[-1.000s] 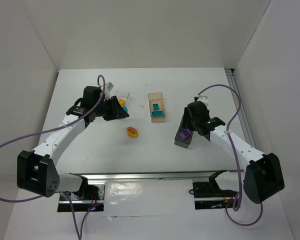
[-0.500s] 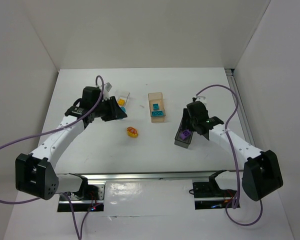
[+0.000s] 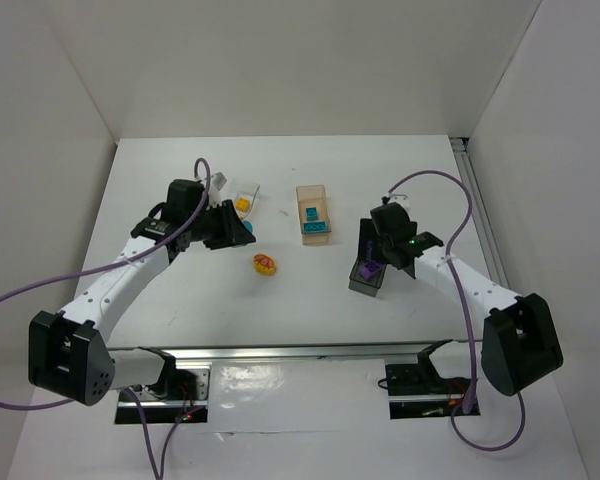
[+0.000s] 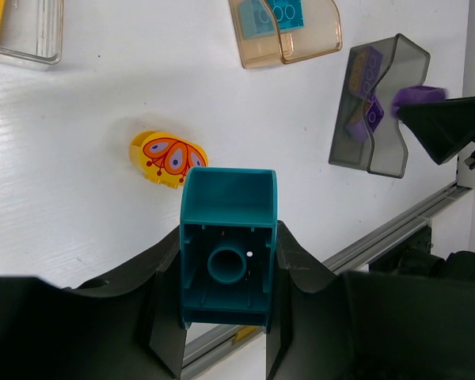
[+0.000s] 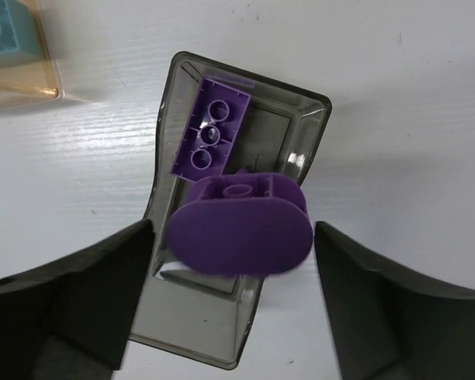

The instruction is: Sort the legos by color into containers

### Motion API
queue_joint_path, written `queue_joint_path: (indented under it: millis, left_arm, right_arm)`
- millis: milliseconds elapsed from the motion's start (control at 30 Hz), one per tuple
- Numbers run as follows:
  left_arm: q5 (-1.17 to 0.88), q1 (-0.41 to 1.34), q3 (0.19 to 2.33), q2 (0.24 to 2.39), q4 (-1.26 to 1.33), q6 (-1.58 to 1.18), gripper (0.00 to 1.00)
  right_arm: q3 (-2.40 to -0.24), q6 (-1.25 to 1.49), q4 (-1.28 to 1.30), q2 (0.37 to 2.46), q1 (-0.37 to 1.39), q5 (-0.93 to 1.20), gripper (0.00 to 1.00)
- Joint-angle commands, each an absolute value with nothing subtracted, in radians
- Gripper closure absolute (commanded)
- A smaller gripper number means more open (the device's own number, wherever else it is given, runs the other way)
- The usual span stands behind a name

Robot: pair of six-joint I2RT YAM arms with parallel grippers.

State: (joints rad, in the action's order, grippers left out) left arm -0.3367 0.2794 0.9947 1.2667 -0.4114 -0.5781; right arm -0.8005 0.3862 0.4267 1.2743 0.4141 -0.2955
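My left gripper (image 4: 228,265) is shut on a teal lego (image 4: 227,237), held above the table near the clear tray (image 3: 246,197), which holds a yellow piece (image 3: 242,204). A yellow-orange rounded lego (image 4: 168,158) with a butterfly print lies on the table below it. My right gripper (image 5: 233,233) is open over the dark grey box (image 5: 214,332). A purple rounded lego (image 5: 239,229) sits between the jaws with a gap on each side. A purple brick (image 5: 210,134) lies in the box. The tan box (image 3: 314,214) holds teal bricks (image 4: 285,9).
The three containers stand in a row across the middle of the table: the clear tray (image 4: 24,36) to the left, the tan box (image 4: 289,36) in the centre and the dark grey box (image 3: 368,277) to the right. A metal rail (image 3: 300,350) runs along the near edge.
The left gripper with the teal lego has barely moved. The right gripper has edged a little left over the dark grey box.
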Motion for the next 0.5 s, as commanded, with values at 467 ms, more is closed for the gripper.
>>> queue_joint_path:
  millis: [467]
  left_arm:
    - [-0.284, 0.342, 1.130, 1.403, -0.371, -0.584, 1.00]
  right_arm:
    - [-0.983, 0.443, 0.491, 1.160, 0.594, -0.420, 0.08]
